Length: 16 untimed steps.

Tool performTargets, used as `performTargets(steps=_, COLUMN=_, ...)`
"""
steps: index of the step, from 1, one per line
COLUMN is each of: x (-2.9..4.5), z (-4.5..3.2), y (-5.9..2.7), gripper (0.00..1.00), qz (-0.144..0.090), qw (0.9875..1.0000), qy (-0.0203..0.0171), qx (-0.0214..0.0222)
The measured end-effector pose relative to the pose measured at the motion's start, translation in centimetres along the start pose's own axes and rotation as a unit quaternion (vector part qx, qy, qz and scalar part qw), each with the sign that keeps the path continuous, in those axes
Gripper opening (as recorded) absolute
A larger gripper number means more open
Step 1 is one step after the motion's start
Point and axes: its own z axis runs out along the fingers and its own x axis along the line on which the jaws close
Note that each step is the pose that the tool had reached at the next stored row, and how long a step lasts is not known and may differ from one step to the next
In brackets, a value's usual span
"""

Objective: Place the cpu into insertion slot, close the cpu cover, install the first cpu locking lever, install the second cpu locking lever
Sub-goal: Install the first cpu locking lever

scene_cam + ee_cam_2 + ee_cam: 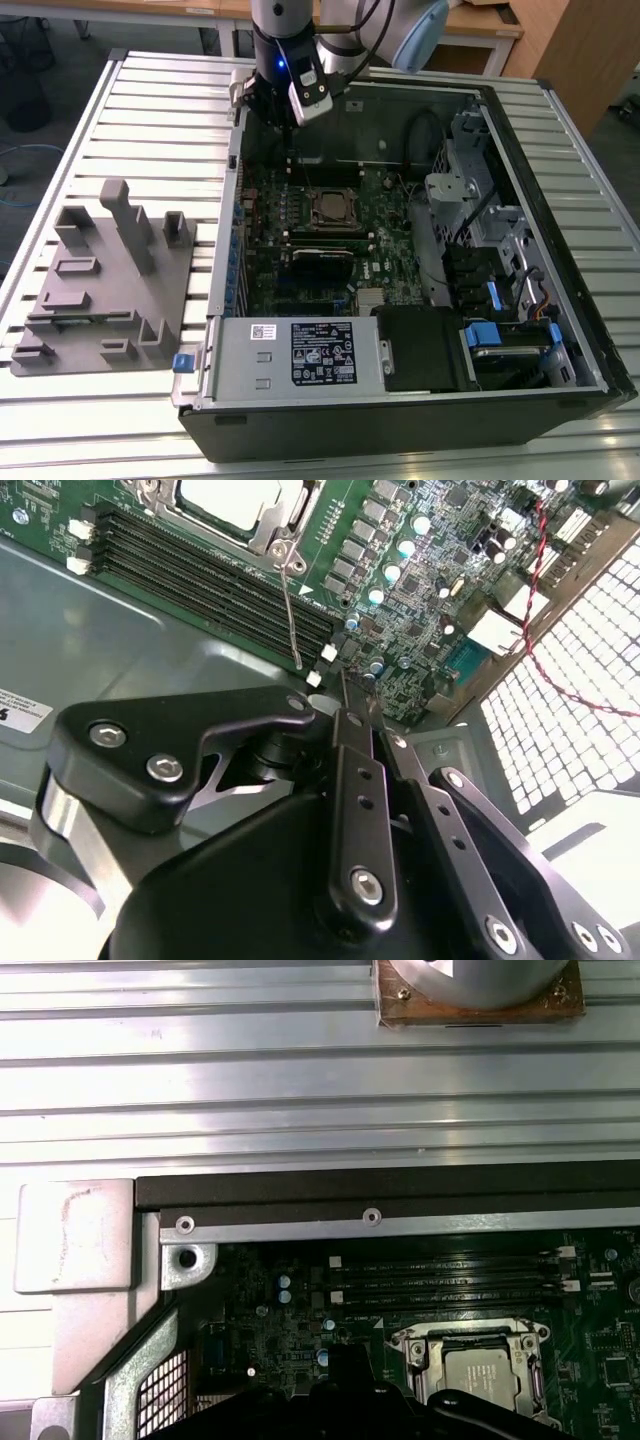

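Note:
The cpu [485, 1371] lies with its dull silver top up in the insertion slot [330, 207] on the green board. The silvery cpu cover [415, 1344] lies flat around it as a frame. In the second wrist view the cpu [235, 498] sits at the picture's edge, and a thin wire locking lever [291, 610] reaches out from the socket corner across the long black memory slots. My gripper [346, 688] hangs shut with nothing between its fingers, some way from the socket near the case's back corner. In the exterior view the gripper [289, 130] is above the board, beyond the socket.
The open computer case [560, 200] lies on a slatted metal table [150, 110]. A power supply [300, 352] fills its near side and drive bays [500, 280] the exterior view's right. A grey fixture block [110, 280] stands at the exterior view's left.

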Motion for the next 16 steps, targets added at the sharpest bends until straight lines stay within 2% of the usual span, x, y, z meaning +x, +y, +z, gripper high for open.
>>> performTargets(steps=1, x=-0.01, z=0.03, y=-0.01, gripper=0.1, qz=0.0, qw=1.0, qy=0.0, qx=-0.0014)
performTargets(steps=3, x=-0.03, z=0.08, y=-0.02, gripper=0.1, qz=0.0, qw=1.0, qy=0.0003, qx=-0.0069)
performTargets(steps=5, x=-0.03, z=0.09, y=-0.02, gripper=0.1, qz=0.0, qw=1.0, qy=0.0004, qx=-0.0085)
performTargets(steps=7, x=-0.03, z=0.08, y=-0.11, gripper=0.1, qz=0.0, qw=0.9999, qy=0.0007, qx=-0.014)
performTargets(steps=8, x=-0.04, z=0.07, y=-0.16, gripper=0.1, qz=0.0, qw=0.9999, qy=0.0008, qx=-0.0143)
performTargets(steps=9, x=-0.1, z=-0.09, y=-1.12, gripper=0.1, qz=0.001, qw=0.9998, qy=0.0012, qx=-0.0211)
performTargets(steps=16, x=-0.13, z=-0.17, y=-1.57, gripper=0.1, qz=0.001, qw=0.9997, qy=0.0013, qx=-0.0231)
